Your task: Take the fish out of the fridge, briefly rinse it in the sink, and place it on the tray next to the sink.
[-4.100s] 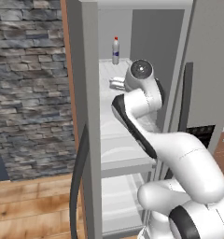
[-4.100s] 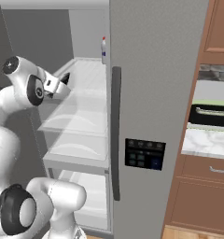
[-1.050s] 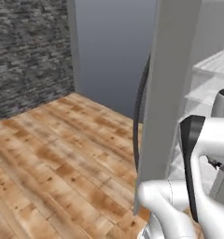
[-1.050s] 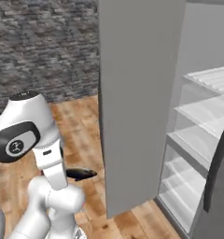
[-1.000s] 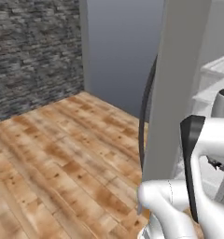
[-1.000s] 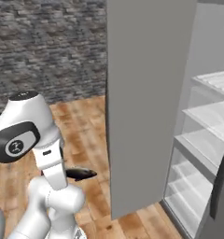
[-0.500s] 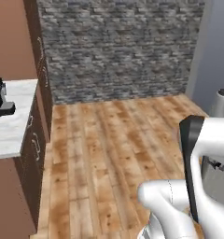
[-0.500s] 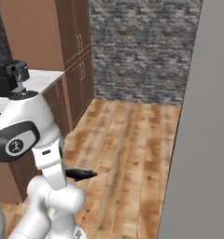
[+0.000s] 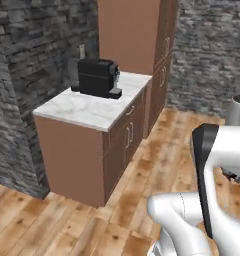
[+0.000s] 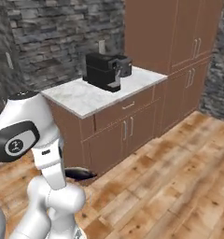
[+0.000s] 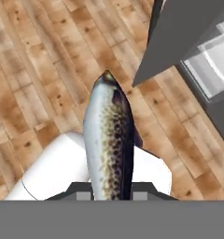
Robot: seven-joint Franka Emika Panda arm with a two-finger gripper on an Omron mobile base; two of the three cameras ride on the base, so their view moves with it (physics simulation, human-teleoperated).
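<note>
Wooden floor (image 11: 48, 60) beneath held fish (image 11: 109, 140)

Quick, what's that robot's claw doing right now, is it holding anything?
Claw: closed on the slim dark grey, speckled fish with a pale belly, held out over the wooden floor.

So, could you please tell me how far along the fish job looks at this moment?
Done: the slim dark grey speckled fish with a pale belly is out of the grey fridge and clamped in the gripper. In hand: it is carried above the wooden floor. Left: the rinse and the tray placement; the base views face a marble counter with a black coffee machine.
</note>
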